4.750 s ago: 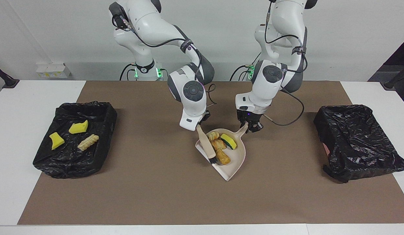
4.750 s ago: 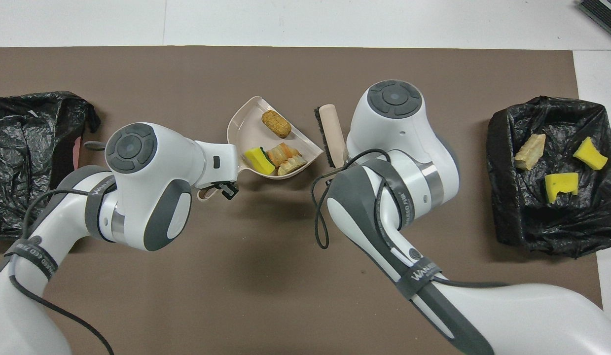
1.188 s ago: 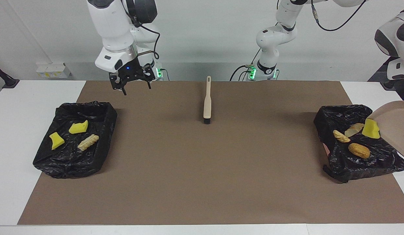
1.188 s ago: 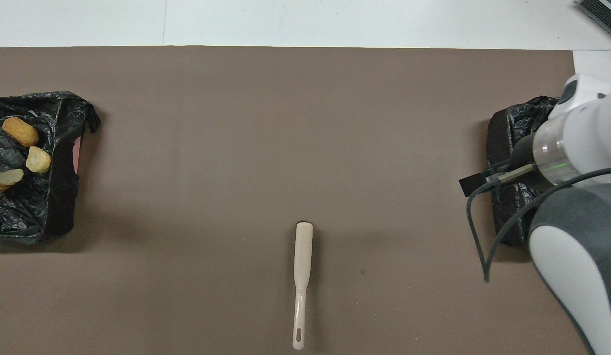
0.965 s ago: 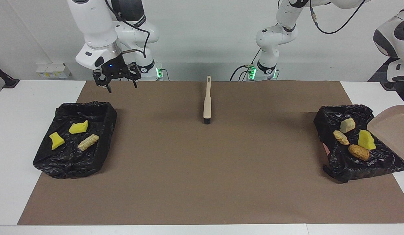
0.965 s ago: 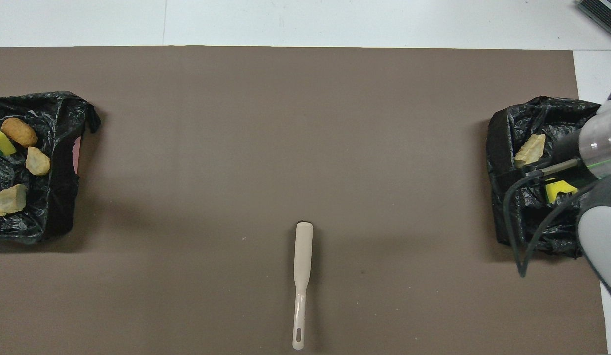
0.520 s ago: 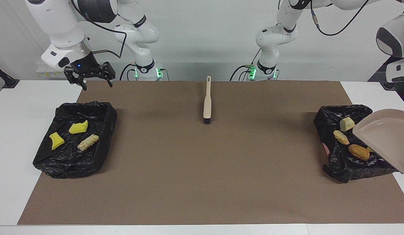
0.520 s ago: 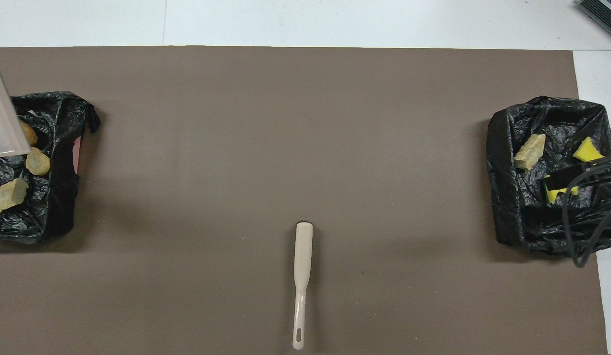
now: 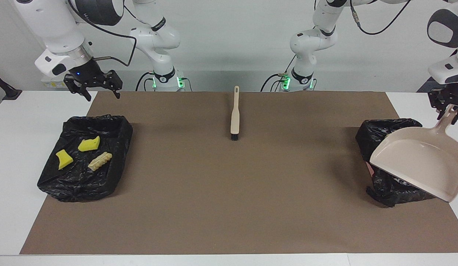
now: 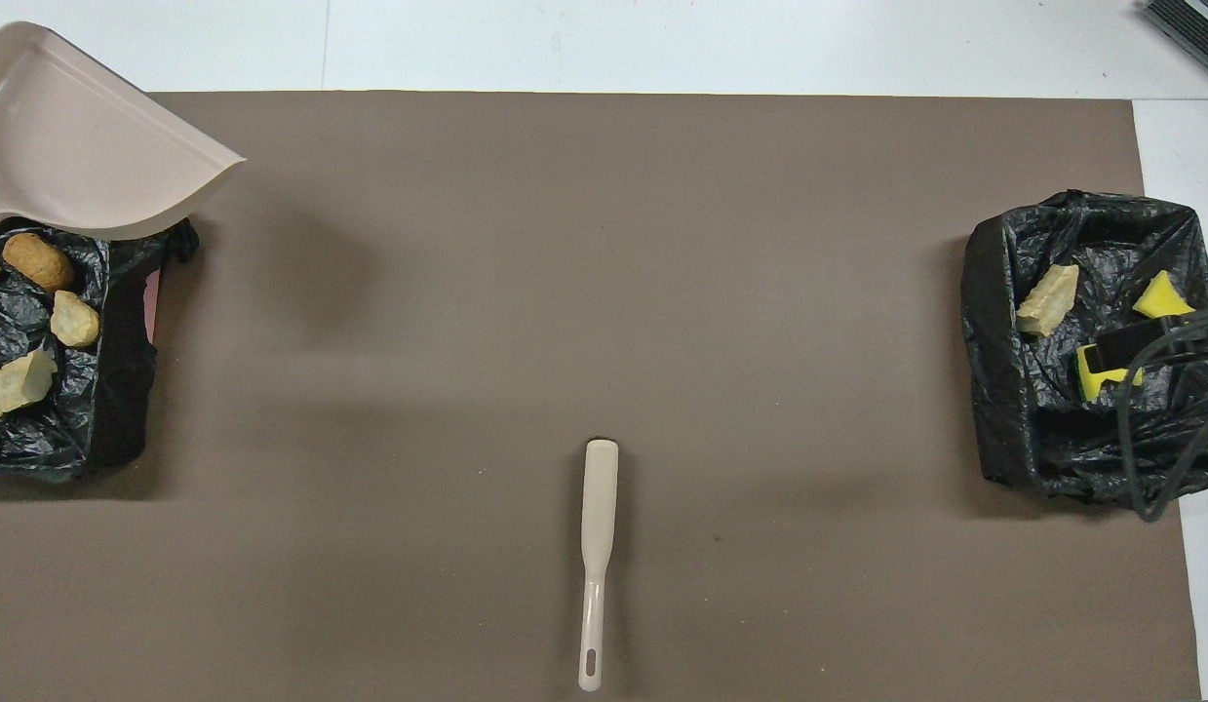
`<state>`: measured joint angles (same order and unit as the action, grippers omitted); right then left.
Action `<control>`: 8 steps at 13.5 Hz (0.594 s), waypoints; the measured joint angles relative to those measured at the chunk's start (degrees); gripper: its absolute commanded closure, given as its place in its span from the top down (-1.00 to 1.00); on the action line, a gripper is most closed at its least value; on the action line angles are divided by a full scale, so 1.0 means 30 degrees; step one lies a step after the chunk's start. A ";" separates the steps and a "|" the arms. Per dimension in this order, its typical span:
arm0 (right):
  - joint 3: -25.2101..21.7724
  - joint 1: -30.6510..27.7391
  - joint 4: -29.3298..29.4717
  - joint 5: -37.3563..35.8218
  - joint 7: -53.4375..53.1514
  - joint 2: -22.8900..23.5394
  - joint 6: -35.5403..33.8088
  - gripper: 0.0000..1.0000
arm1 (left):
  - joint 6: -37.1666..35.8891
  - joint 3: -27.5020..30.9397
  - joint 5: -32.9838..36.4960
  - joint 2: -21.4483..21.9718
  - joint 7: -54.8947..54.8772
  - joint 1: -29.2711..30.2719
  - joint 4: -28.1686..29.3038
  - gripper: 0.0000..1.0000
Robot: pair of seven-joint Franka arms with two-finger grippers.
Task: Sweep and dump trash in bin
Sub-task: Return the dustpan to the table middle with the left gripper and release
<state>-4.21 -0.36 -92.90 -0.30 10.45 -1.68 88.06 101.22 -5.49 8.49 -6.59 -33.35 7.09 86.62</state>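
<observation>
Trash (image 10: 40,261) now lies in both bins; we see the left pincer (image 9: 450,105) pinching the emptied dustpan (image 9: 417,159) and swinging it away, right pincer (image 9: 92,85) spread, idle.

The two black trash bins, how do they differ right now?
The bin at the right arm's end holds three scraps: two yellow sponge pieces and a pastry. The bin at the left arm's end holds four, among them a golden-brown lump. The left gripper holds the empty dustpan over its bin; the right gripper hangs open and empty. Both are black-bag lined.
</observation>
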 measured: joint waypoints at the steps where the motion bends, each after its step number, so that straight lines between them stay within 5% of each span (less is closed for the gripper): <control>1: 0.0030 0.0006 0.0000 0.0001 0.0000 0.0000 0.0000 1.00 | 0.0093 -0.0050 -0.0297 0.0017 0.2425 -0.0985 0.0470 -1.00; 8: 0.0194 0.0059 0.0002 0.0001 0.0000 0.0000 0.0000 1.00 | 0.5504 -0.0172 -0.1418 -0.0990 1.5117 -0.8362 0.3561 -1.00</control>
<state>-3.63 -0.19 -92.89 -0.29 10.45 -1.68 88.06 117.73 -6.01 4.24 -9.56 12.00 -18.00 97.30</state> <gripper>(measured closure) 0.000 0.674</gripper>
